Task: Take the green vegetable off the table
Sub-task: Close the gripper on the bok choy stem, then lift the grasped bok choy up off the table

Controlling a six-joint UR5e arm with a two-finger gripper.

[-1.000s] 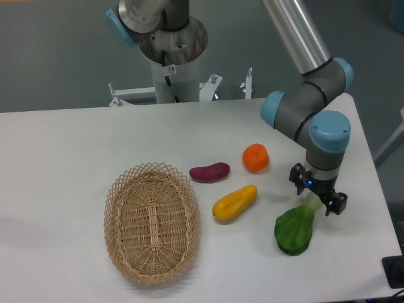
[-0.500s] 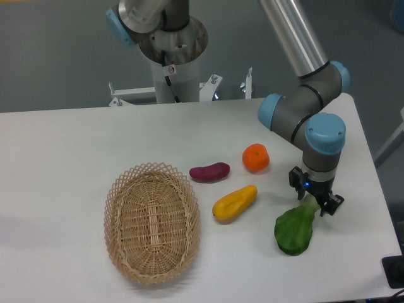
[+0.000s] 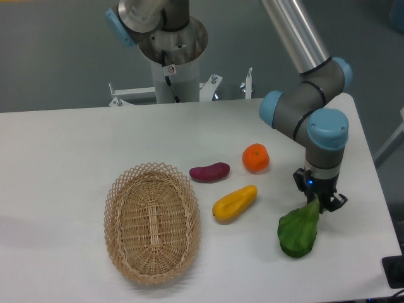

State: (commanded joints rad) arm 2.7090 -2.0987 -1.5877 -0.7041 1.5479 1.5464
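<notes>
Arm reaches down at the table's (image 3: 76, 145) right front, wrist vertical, pincer (image 3: 317, 202) closed narrow on the pale stem of the green vegetable (image 3: 298, 230). Leaf end lies nearest the camera (contact with the table cannot be told). Since a second ago the fingers have drawn in and the vegetable has shifted slightly right. Left: wicker basket (image 3: 152, 222). Beyond: yellow vegetable (image 3: 234, 203), purple vegetable (image 3: 209, 172), orange fruit (image 3: 255, 158), all apart.
</notes>
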